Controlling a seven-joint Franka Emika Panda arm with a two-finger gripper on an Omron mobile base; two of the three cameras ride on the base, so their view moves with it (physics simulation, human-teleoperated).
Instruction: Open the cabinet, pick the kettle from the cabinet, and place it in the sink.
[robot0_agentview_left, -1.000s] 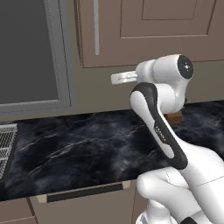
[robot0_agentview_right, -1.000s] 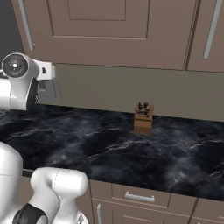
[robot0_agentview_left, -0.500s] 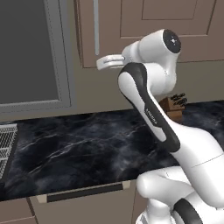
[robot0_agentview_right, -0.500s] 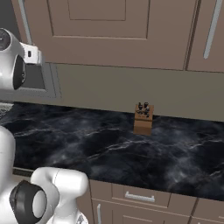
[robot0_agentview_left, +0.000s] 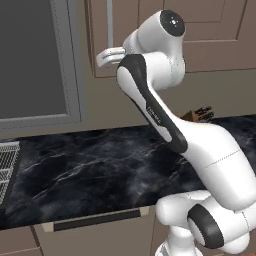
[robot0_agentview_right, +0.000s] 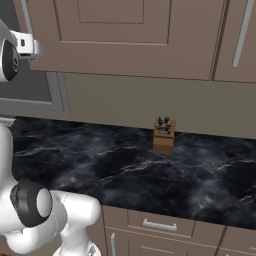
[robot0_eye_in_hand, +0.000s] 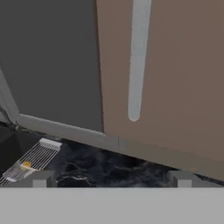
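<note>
Black marbled counter (robot0_agentview_left: 95, 170) runs across your view under brown wall cupboards, with a beige backsplash behind it. At the far left you have the grey wire dish rack (robot0_eye_in_hand: 30, 159), something small and yellow lying in it, and behind it a dark window in a grey frame (robot0_agentview_left: 35, 60). Just right of the window hangs the cabinet (robot0_eye_in_hand: 175, 65), its door shut, the long silver bar handle (robot0_eye_in_hand: 138, 57) standing vertical near the door's left edge. Your gripper (robot0_agentview_left: 107, 55) is raised to the handle's lower end, close in front of it; from the hand view the two finger tips (robot0_eye_in_hand: 41, 178) sit well apart, on either side and below the bar's end, so the jaws are wide and hold nothing. Further right on the counter, against the backsplash, stands a wooden knife block (robot0_agentview_right: 164, 135). Below the counter's near edge you see drawers (robot0_agentview_right: 155, 225) with short silver handles.
</note>
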